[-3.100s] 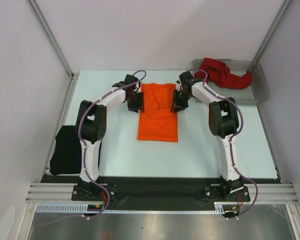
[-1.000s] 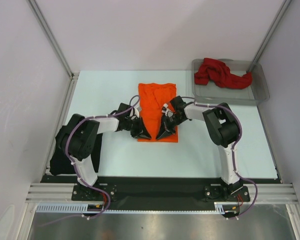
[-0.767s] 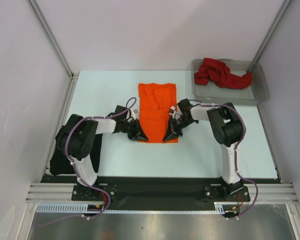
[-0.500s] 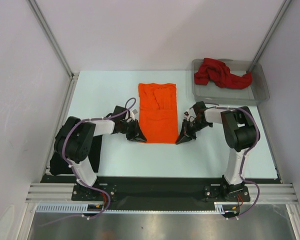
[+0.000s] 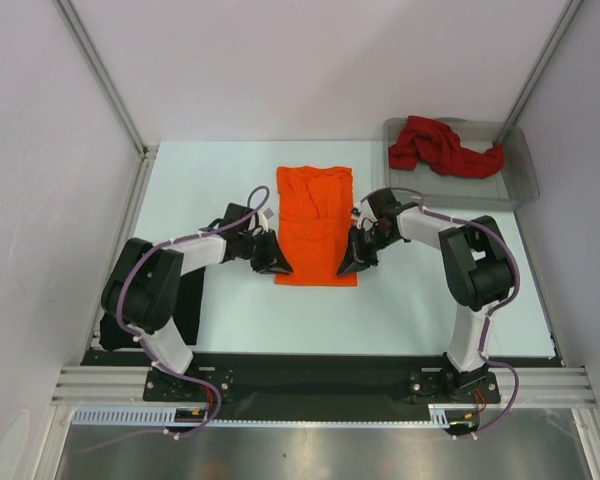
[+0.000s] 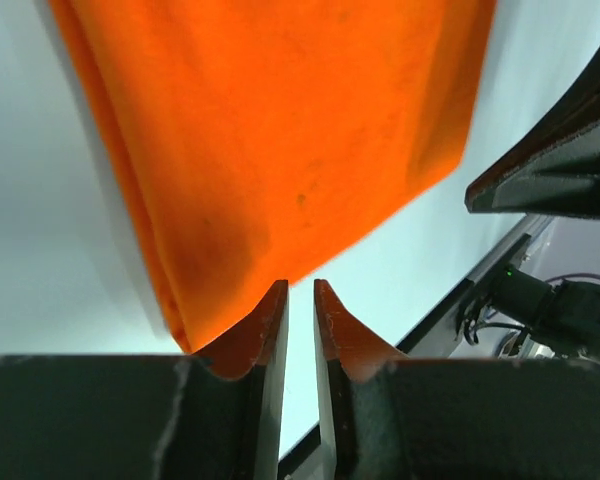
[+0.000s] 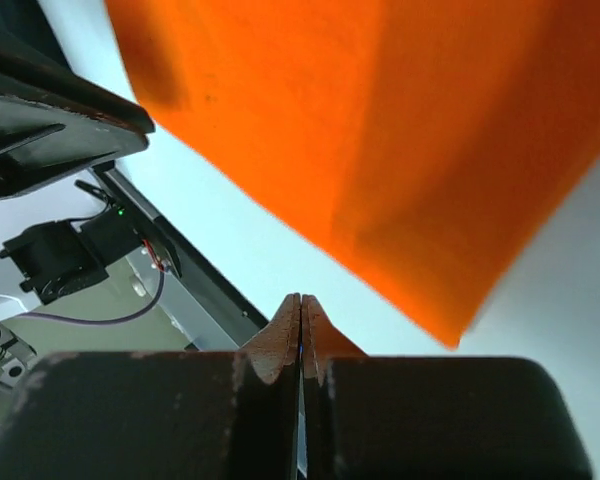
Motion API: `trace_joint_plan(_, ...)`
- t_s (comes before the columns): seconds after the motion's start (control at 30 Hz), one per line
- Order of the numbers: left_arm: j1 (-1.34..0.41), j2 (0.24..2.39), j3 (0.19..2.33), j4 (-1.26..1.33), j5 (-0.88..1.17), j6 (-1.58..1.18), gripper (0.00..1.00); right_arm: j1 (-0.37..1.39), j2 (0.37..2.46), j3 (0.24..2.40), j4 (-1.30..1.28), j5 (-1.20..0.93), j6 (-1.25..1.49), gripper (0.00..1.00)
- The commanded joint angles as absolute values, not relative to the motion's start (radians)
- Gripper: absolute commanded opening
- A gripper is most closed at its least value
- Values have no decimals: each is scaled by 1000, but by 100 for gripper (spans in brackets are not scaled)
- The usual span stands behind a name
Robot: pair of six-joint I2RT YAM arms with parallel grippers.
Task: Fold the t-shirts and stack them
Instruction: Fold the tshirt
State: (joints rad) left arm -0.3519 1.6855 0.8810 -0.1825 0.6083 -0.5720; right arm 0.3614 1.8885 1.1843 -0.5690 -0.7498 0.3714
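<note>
The bright orange t-shirt (image 5: 315,225) lies flat as a narrow folded rectangle at the table's middle. My left gripper (image 5: 272,262) sits low at its near left corner; in the left wrist view (image 6: 300,285) the jaws stand a narrow gap apart with nothing between them, beside the orange cloth (image 6: 280,140). My right gripper (image 5: 348,262) sits at the near right corner, shut and empty (image 7: 300,297), with the orange cloth (image 7: 380,130) just beyond. The dark red t-shirt (image 5: 440,145) lies crumpled in the tray. The black t-shirt (image 5: 128,300) lies at the near left, partly hidden by my left arm.
The clear grey plastic tray (image 5: 515,185) stands at the back right. Grey walls and metal posts close in the table on three sides. The black base rail (image 5: 310,365) runs along the near edge.
Both grippers came from the shirt's far half down to its near corners. The right gripper swung out to the right half a second ago and has come back to the near right corner.
</note>
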Motion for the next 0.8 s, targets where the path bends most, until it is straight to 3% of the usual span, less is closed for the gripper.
trace_joint_plan(0.0,-336,1750,859,-123,611,-580,20,365,1959,1197,-520,-769,408,1)
trace_joint_plan(0.27,-313,1685,744,-149,540,-540,21,224,1892,1028,-508,-706,367,2)
trace_joint_plan(0.4,-313,1435,683,-172,465,-581,30,181,1720,948,-543,-643,373,7)
trace_joint_plan(0.47,-314,1355,649,-169,448,-646,41,183,1659,895,-522,-643,435,15)
trace_joint_plan(0.57,-321,1240,575,-111,446,-779,48,193,1562,806,-422,-661,544,30)
trace_joint_plan(0.77,-382,1103,353,135,329,-1162,52,250,1381,589,-17,-533,992,64)
